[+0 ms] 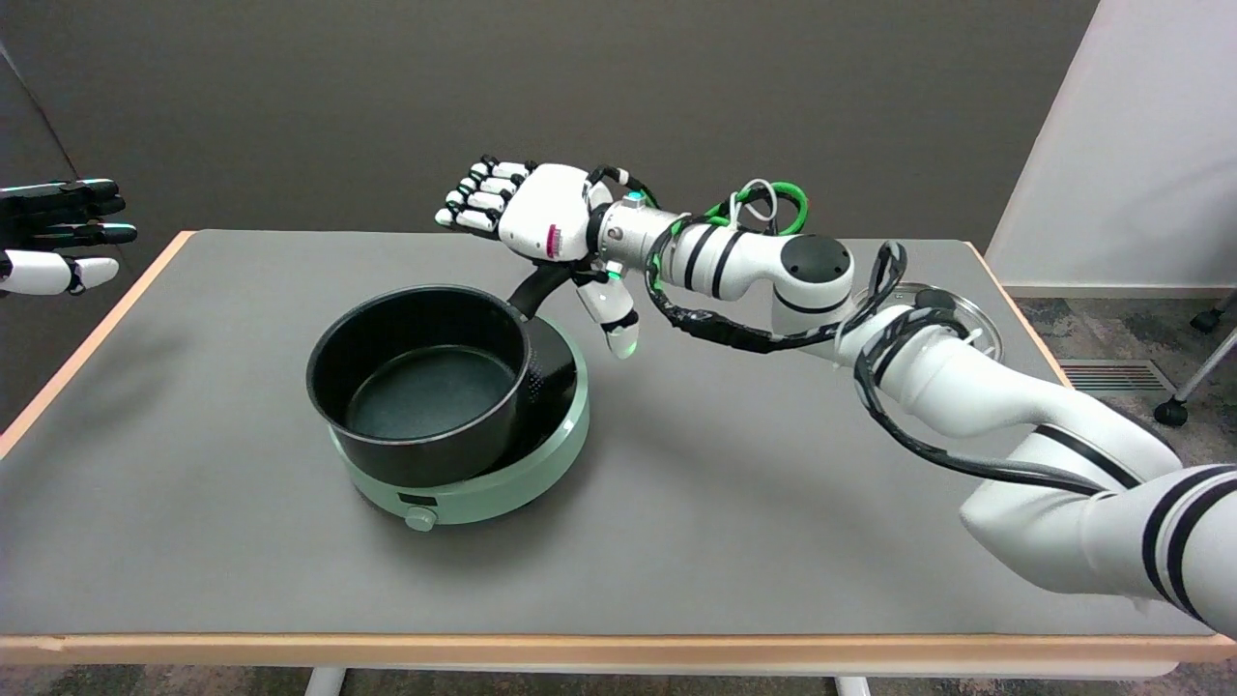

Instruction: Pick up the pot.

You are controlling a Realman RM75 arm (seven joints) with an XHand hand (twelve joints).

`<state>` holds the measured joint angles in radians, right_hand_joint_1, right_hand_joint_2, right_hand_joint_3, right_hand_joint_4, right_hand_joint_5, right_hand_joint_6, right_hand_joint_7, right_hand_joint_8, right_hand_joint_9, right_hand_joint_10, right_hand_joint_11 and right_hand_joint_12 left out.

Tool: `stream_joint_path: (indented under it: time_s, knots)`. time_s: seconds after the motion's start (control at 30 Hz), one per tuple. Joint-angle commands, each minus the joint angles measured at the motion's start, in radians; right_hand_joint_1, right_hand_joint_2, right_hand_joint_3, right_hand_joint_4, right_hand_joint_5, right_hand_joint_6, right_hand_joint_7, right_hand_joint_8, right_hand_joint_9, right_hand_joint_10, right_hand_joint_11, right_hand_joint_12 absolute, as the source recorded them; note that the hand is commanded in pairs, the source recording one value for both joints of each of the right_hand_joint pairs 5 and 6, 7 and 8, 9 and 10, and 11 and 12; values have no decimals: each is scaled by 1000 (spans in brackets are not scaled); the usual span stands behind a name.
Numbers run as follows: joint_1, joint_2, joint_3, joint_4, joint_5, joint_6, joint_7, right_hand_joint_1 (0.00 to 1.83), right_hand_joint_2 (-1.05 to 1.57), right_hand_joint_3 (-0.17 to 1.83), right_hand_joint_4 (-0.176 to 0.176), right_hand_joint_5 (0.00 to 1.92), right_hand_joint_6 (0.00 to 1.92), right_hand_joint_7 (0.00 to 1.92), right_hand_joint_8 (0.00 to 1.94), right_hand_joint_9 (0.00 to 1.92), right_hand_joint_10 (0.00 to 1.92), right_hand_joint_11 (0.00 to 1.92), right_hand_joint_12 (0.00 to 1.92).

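A black pot (425, 382) sits on a pale green round hotplate (503, 474) left of the table's middle. Its black handle (533, 287) rises toward the back right and runs under my right hand (536, 227). The hand hovers over the far part of the handle, palm side turned down, fingers stretched out to the left and the thumb hanging down to the right of the handle. It holds nothing. The handle's end is hidden behind the hand.
A glass lid (971, 324) lies at the table's back right, partly behind my right arm. The idle left hand (58, 232) hangs in the air at the upper left. The grey table (676, 541) has wooden edges.
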<state>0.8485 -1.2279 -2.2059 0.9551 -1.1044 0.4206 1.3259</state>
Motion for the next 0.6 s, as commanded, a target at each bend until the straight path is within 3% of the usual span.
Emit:
stream_joint_path:
  time_s: [0.03, 0.43, 0.53, 0.6]
  knots:
    - [46, -68, -21, -161, -7, -12, -3, 1242, -638, 633, -9, 117, 117, 117, 117, 117, 117, 117, 117]
    - [63, -89, -22, -205, -34, -31, 0, 1247, -640, 643, 32, 148, 148, 148, 148, 148, 148, 148, 148]
    - [68, -90, -22, -206, -34, -31, -2, 1254, -631, 637, 72, 171, 171, 171, 171, 171, 171, 171, 171]
    - [72, -90, -22, -205, -38, -31, 0, 1233, -569, 593, 144, 271, 271, 271, 271, 271, 271, 271, 271]
